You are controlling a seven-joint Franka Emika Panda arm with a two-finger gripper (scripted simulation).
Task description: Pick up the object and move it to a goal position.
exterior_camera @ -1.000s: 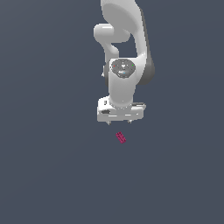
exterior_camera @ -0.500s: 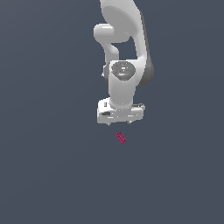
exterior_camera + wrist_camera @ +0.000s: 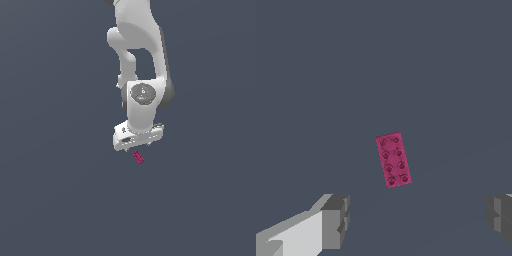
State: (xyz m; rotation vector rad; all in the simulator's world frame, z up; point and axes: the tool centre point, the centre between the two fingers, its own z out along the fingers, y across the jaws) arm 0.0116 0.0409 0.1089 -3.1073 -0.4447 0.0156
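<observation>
The object, a tiny magenta-red studded block [image 3: 138,158], lies flat on the dark grey surface just below the white gripper head [image 3: 136,137] in the exterior view. In the wrist view the block [image 3: 393,159] lies flat, studs up, apart from the fingers. My gripper [image 3: 418,220] is open and empty, its two grey fingertips [image 3: 336,220] spread wide with the block in front of the gap between them. In the exterior view the fingers are hidden behind the gripper head.
The white arm [image 3: 137,55] stands behind the gripper. The dark grey surface [image 3: 60,190] spreads flat all around with no other object showing.
The arm has dipped a little, bringing the gripper head slightly closer to the block. The block has not moved.
</observation>
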